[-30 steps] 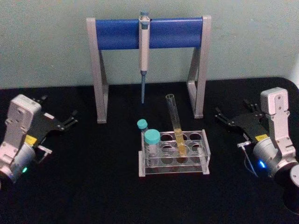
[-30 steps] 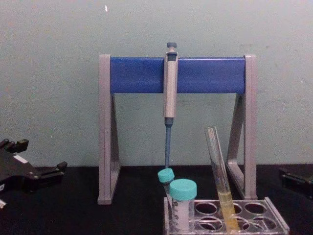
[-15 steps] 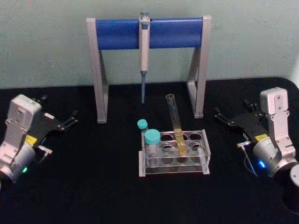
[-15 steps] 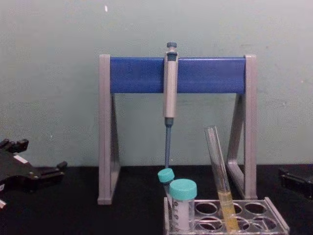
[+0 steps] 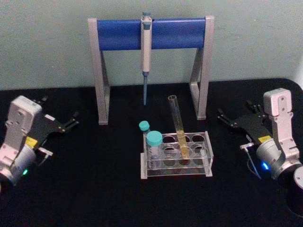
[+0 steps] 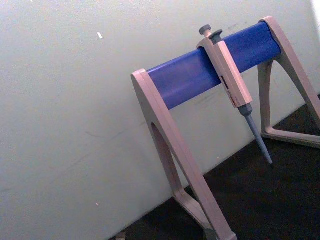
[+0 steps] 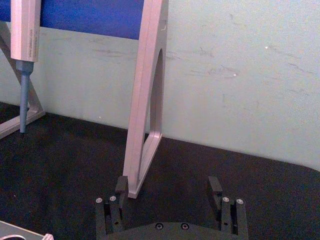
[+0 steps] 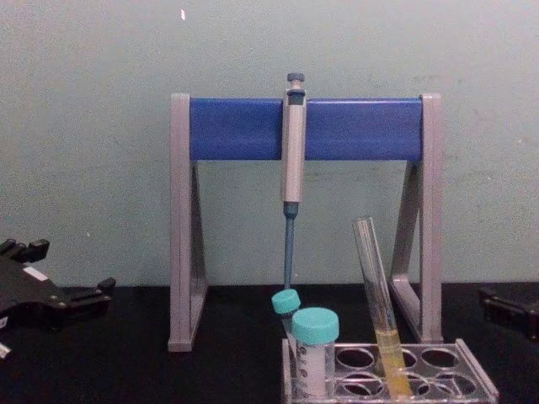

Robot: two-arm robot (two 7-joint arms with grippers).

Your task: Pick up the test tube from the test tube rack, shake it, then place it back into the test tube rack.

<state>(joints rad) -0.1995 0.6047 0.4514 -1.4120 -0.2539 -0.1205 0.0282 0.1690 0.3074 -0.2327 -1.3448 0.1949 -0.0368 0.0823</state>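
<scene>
Head view: the test tube [image 5: 178, 124] stands in a middle hole of the test tube rack [image 5: 176, 169] at the centre of the black table [image 5: 94, 189], leaning back and to the left with its open mouth clear above the plate, presumably because the hole is wider than the glass; yellow liquid fills its lower part; two teal-capped tubes [image 5: 153, 140] occupy the rack's left end; the pipette stand [image 5: 150, 34] rises behind the rack with a pipette [image 5: 146, 52] hung on its blue bar; the left hand [image 5: 71, 121] rests at the table's left side and the right hand [image 5: 226, 119] at its right side, both well apart from the rack and both with fingers apart and empty, judged as a ready posture, no grasp yet begun

Left wrist view: the stand and hanging pipette against the wall

Right wrist view: the right hand's two fingertips [image 7: 121, 185] stand spread, nothing between them, a leg of the stand beyond

Chest view: the tube tilts in the rack, its upper glass bare and free of neighbours, a fair place to grip; the left hand lies low at the left edge, the right hand at the right edge; the pick-up is not yet started
</scene>
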